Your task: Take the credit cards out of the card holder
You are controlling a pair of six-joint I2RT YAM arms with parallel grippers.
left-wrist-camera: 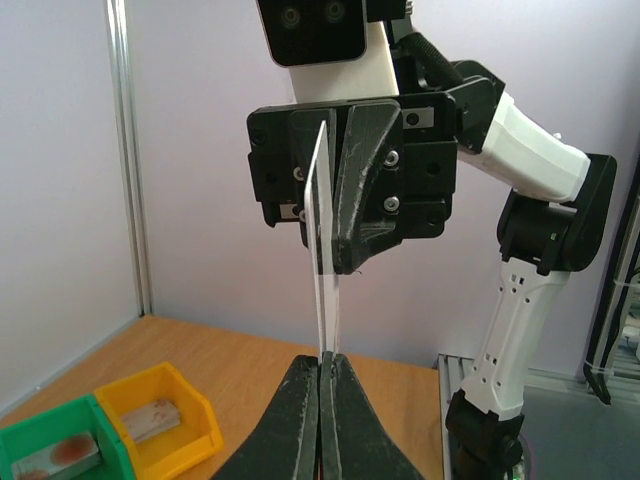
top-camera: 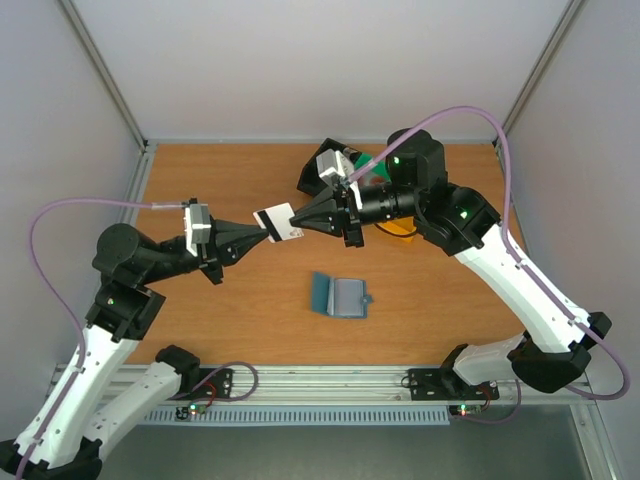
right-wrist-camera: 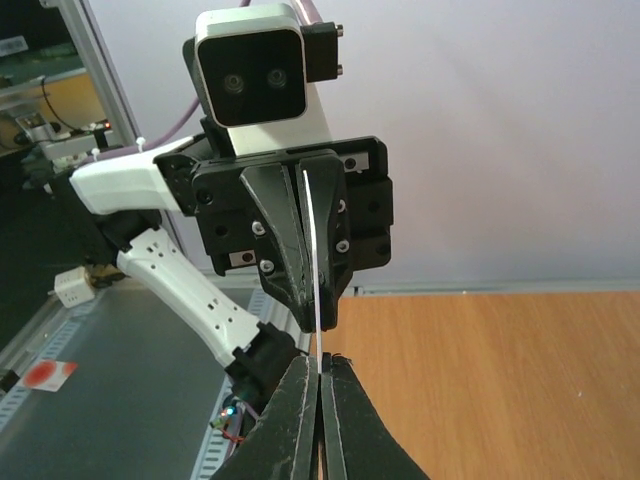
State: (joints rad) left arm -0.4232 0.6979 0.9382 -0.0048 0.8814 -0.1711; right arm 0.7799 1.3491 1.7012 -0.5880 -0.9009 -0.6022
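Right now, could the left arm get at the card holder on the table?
Probably not yet: the card holder lies uncovered below, but the left gripper is shut on a white card that the right gripper also pinches. It must let go first.

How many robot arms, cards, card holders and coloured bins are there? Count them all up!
Robot arms: 2, left fingers and right fingers both pinching one card
Cards: 1, white card
Card holders: 1, blue card holder
Bins in plain sight: 2, green bin, yellow bin
Total: 6
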